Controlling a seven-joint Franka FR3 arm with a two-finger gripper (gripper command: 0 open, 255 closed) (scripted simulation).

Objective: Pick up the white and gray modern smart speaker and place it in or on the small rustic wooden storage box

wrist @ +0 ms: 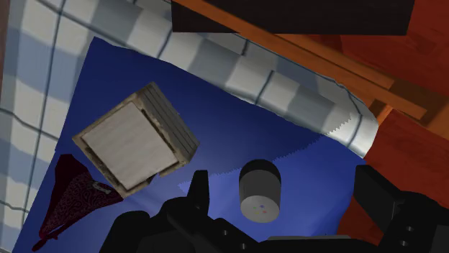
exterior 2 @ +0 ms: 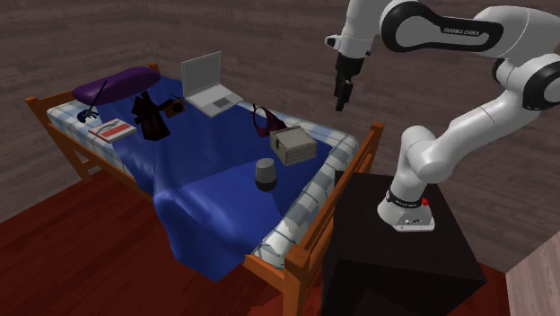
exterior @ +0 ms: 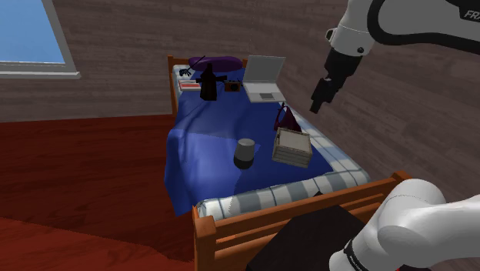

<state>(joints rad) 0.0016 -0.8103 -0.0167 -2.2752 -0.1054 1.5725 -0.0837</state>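
The pincer (exterior: 319, 100) (exterior 2: 341, 97) (wrist: 282, 181) hangs high over the bed, its fingers (wrist: 199, 190) spread wide and holding nothing. Well below it, seen between the fingers in the wrist view but untouched, the grey cylindrical smart speaker (wrist: 259, 190) (exterior: 245, 152) (exterior 2: 266, 172) stands upright on the blue blanket (wrist: 216, 108). Near the speaker but apart from it, also well below the pincer, sits the pale slatted wooden box (wrist: 137, 140) (exterior: 292, 146) (exterior 2: 293, 144). A dark red cloth (wrist: 68, 198) lies just past the box. Farther from the pincer, toward the head of the bed, an open laptop (exterior: 264, 78) (exterior 2: 208, 83) and a purple pillow (exterior: 215, 63) rest. The wooden bed frame (exterior 2: 310, 251) stands beside the arm's dark stand (exterior 2: 404, 260).
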